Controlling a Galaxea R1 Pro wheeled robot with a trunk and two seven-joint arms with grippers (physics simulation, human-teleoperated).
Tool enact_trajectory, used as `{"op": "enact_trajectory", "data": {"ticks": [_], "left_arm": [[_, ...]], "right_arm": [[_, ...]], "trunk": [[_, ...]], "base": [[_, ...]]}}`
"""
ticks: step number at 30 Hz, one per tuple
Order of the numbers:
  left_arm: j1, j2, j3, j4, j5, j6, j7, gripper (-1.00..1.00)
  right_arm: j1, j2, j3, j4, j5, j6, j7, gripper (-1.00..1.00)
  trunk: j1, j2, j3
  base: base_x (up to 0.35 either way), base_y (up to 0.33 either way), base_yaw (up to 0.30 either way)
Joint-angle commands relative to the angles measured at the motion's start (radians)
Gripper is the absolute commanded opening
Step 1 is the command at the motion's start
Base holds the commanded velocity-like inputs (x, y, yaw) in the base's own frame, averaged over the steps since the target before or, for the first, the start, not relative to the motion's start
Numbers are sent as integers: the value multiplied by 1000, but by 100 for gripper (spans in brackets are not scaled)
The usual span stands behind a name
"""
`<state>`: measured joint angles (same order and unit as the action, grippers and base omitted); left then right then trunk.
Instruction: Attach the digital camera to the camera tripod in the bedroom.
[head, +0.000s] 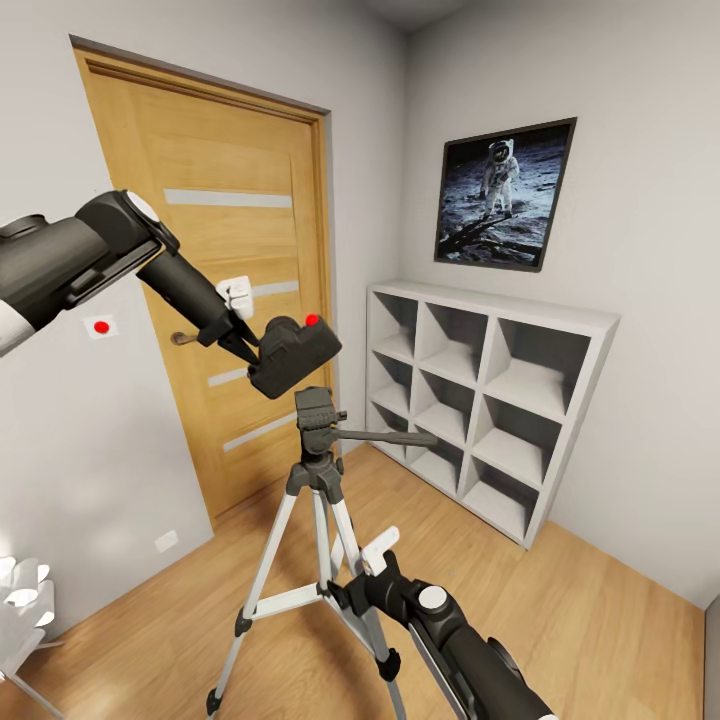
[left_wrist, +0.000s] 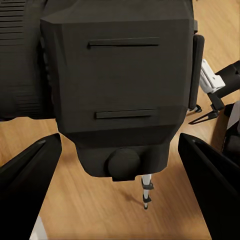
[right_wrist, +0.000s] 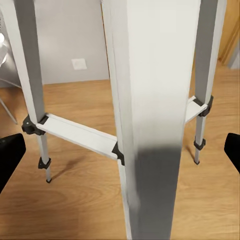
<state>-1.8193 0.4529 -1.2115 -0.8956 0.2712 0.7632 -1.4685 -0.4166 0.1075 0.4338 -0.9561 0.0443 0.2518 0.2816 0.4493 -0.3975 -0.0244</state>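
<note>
Digital camera (head: 293, 355) pinched in left gripper (head: 247, 345), tilted above camera tripod (head: 318, 470), right gripper (head: 372, 560) spread around tripod leg.

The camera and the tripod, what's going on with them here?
The robot's left hand holds the black camera in the air, just above the head of the tripod and not yet seated on it. The right hand is low by a tripod leg, its fingers spread either side of it. The tripod stands on the wooden floor near the door.
</note>
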Motion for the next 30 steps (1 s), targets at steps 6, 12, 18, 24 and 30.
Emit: {"op": "enact_trajectory", "data": {"ticks": [6,12,18,24,30], "left_arm": [[-3,1,-10,-1,6,10,1,-100],[-3,0,-12,0,6,9,1,-100],[-4,0,-10,0,7,10,1,-100],[-4,0,-10,0,7,9,1,-100],[-5,0,-10,0,8,9,1,-100]], "right_arm": [[-1,0,-1,-3,5,-10,4,100],[0,0,-1,-4,5,-15,4,-100],[0,2,0,-4,4,-18,4,-100],[-1,3,0,-3,5,-20,4,-100],[-1,3,0,0,5,-20,2,-100]], "trunk": [[1,-2,-2],[1,-2,-2],[1,-2,-2],[1,-2,-2],[1,-2,-2]], "base": [[0,0,0],[0,0,0],[0,0,0],[0,0,0],[0,0,0]]}}
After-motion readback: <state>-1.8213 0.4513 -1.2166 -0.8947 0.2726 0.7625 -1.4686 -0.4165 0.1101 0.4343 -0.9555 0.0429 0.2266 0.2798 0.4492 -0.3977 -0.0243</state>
